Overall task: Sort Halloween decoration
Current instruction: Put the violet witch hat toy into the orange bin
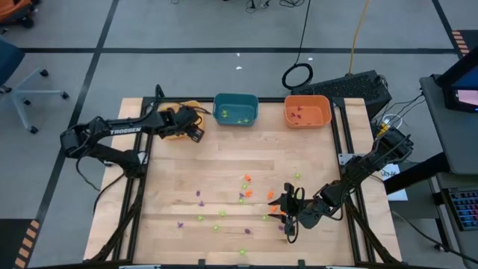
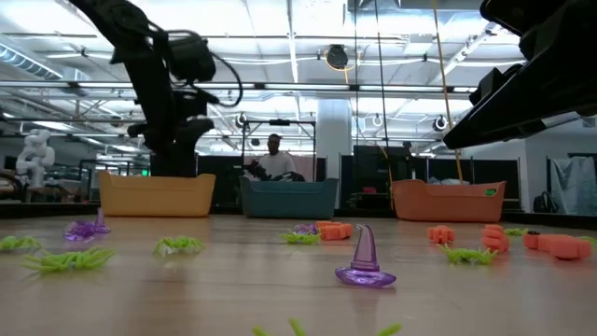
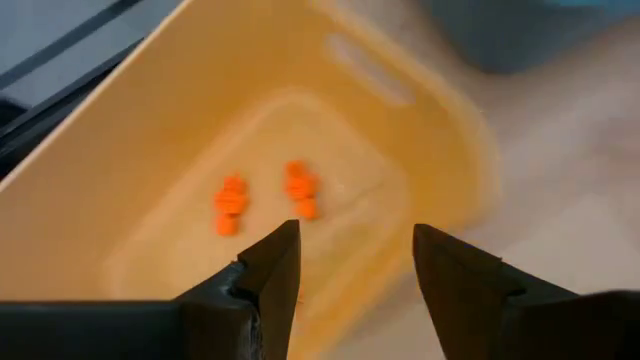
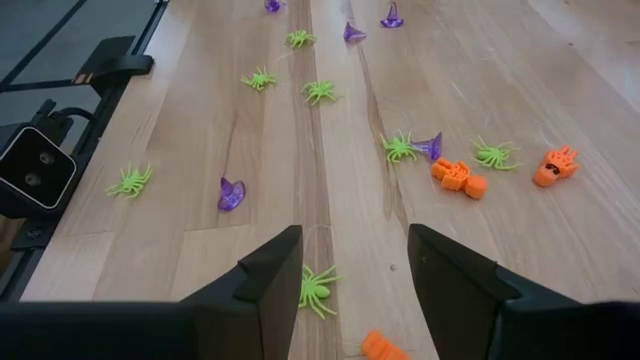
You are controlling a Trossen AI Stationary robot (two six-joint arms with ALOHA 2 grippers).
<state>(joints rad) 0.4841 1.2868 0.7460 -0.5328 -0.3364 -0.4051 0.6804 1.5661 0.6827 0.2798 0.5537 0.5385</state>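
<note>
I am holding the left gripper [image 3: 355, 275] over the pale yellow plastic bin [image 1: 173, 133] at the back left of the wooden worktop [image 1: 224, 172], its two dark fingers parted with nothing between them. Two small orange plastic trinkets [image 3: 265, 195] are lying on the bin's floor below. To finish this drop well, I am planning to lift straight up so a finger does not catch the bin wall.

The right gripper [image 4: 355, 275] is hanging low over the front of the worktop, fingers spread and empty, a light-green plastic spider [image 4: 318, 287] on the wood just beyond them — a likely next pick, and tiny, so I am judging it needs a centred, flat closing.

The remaining orange, green and purple Halloween trinkets [image 1: 243, 200] are lying scattered across the front half; the teal bin [image 1: 236, 108] and orange bin [image 1: 307, 110] are sitting at the back edge.
</note>
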